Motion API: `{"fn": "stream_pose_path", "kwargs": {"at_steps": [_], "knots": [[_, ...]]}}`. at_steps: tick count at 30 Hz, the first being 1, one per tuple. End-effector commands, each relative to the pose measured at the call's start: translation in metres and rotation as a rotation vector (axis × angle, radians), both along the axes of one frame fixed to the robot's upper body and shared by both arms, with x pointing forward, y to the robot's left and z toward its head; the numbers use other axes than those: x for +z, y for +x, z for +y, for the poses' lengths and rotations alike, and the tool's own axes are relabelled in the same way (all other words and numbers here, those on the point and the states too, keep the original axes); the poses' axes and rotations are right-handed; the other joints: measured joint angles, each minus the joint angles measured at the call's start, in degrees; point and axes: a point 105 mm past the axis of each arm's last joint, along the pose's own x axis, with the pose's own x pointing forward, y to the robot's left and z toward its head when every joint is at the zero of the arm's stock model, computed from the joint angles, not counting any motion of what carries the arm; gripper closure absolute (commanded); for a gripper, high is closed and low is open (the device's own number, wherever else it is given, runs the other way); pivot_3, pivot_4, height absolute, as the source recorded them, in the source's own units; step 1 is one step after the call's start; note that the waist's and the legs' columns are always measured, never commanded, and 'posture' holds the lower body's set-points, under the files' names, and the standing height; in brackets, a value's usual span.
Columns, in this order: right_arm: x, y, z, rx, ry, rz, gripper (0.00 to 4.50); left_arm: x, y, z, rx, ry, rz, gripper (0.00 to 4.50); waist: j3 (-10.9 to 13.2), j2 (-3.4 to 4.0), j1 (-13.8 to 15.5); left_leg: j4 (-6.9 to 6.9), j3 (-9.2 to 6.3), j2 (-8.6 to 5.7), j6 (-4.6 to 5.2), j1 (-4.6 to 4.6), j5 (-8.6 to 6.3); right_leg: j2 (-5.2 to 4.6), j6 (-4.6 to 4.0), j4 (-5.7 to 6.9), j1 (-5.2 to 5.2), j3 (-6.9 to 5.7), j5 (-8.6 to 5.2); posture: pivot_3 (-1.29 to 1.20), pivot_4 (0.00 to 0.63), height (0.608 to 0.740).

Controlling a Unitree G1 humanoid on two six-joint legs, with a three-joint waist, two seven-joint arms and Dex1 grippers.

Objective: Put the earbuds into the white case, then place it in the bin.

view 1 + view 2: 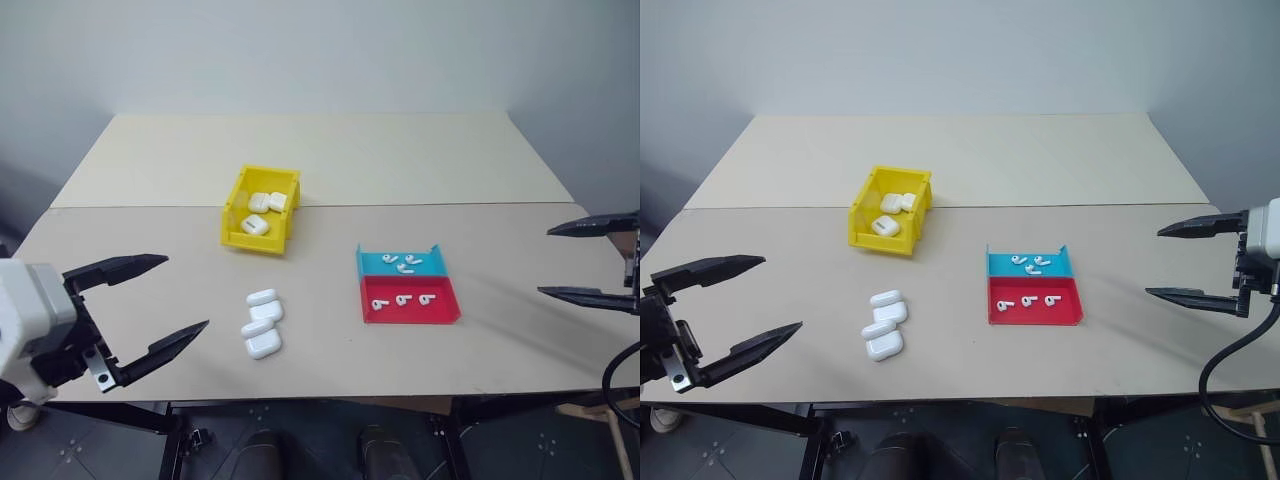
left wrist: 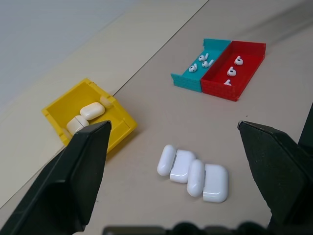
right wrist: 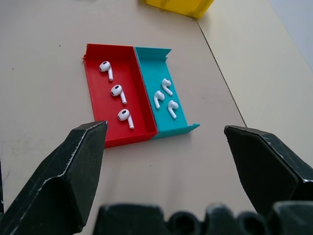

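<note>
Six earbuds (image 3: pixel 120 91) lie in the tray (image 1: pixel 408 287), right of centre on the table (image 1: pixel 330 160): three in the red half (image 3: pixel 98 105), three in the blue half (image 3: pixel 178 115), all close together with stems roughly parallel. Two open cases (image 1: pixel 263 324) sit left of the tray, touching one another, lids hinged back. Bin (image 1: pixel 260 207) stands farther off, beyond the cases; it already holds closed cases (image 2: pixel 86 116).

Left gripper (image 1: pixel 148 314) hangs near the left table edge, jaws spread wide, nothing held. Right gripper (image 1: pixel 1190 261) hangs off the right edge, also wide and empty. Both well apart from any task item.

Risks, as judged:
- Earbuds are tiny and glossy; wide black fingers could pinch one off-centre and flick it out of the tray, or nudge a neighbour.
- Tray walls are low but may block a flat approach; a finger catching the rim could drag the light tray.
- Cases touch; closing on one may shove or tip the other, or snap a lid shut before loading.
- Earbud orientation matters for seating; a stem misaligned would stop the lid from closing.
- Bin is already part full; a dropped case could land on those inside and bounce.
</note>
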Motion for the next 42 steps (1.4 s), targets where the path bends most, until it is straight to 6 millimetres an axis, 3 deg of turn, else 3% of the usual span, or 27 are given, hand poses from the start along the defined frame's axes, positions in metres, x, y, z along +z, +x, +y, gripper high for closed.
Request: {"fn": "stream_pose_path", "kwargs": {"at_steps": [1,13,19,22,25,29,33,37,42], "knots": [[0.009,-0.001,0.003,0.016,-0.005,-0.039,0.07,0.004,-0.001,0.002,0.015,0.006,-0.005,0.00,0.00,0.00,-0.02,0.00,0.00,0.00,0.00,0.00,0.00,0.00,0.00,0.00,0.00,0.00,0.00,0.00,0.150,0.740],[0.009,0.007,0.003,0.018,0.001,-0.043,0.07,0.003,0.009,0.010,0.233,0.068,-0.057,0.00,0.00,0.00,-0.12,0.00,0.00,0.00,0.00,0.01,0.00,0.00,0.00,0.00,0.00,0.01,0.00,0.00,0.150,0.740],[0.012,0.006,0.002,0.027,0.008,-0.043,0.07,-0.015,0.013,0.015,0.425,0.062,0.077,0.00,0.01,-0.02,-0.09,-0.01,-0.05,0.02,0.00,0.00,0.00,0.00,0.00,0.02,-0.01,-0.02,0.00,0.00,0.150,0.740],[0.007,0.005,-0.002,0.014,0.008,-0.038,0.07,-0.022,0.016,0.001,0.437,0.045,0.157,0.00,0.02,-0.05,0.45,0.00,-0.09,0.02,0.00,0.04,0.00,-0.04,-0.01,0.05,0.04,-0.03,0.01,0.00,0.150,0.740],[0.001,0.006,-0.005,-0.001,0.011,-0.033,0.07,-0.030,0.019,-0.015,0.522,-0.087,0.293,0.00,0.03,-0.05,0.81,0.00,-0.07,0.01,0.00,0.05,0.00,-0.10,-0.01,0.04,0.03,-0.03,0.01,0.00,0.150,0.740],[-0.006,0.004,-0.005,-0.005,0.023,-0.016,0.07,-0.057,0.024,-0.022,0.727,-0.186,0.497,0.00,0.03,0.07,1.28,-0.01,-0.06,-0.05,0.00,0.08,0.00,-0.18,-0.03,0.10,0.04,-0.02,0.03,0.00,0.150,0.740],[-0.008,0.004,-0.007,-0.014,0.021,-0.003,0.07,-0.079,0.018,-0.038,0.688,-0.224,0.639,0.00,0.05,0.22,1.24,-0.08,0.01,-0.10,-0.01,0.07,0.01,-0.13,-0.06,0.06,0.01,-0.01,0.03,0.00,0.150,0.740],[-0.010,0.006,-0.008,-0.023,0.022,0.004,0.07,-0.108,0.007,-0.039,0.746,-0.222,0.781,0.00,0.03,0.28,1.32,-0.09,0.04,-0.11,-0.03,0.06,0.02,-0.11,-0.07,0.02,0.01,-0.01,0.03,0.00,0.150,0.740],[-0.007,0.007,-0.005,-0.017,0.022,0.011,0.07,-0.120,0.011,-0.066,0.788,-0.316,0.839,0.00,0.04,0.42,1.92,-0.11,-0.02,-0.12,-0.09,0.07,0.06,-0.11,-0.04,-0.02,0.09,-0.01,0.06,0.00,0.150,0.740]]}}
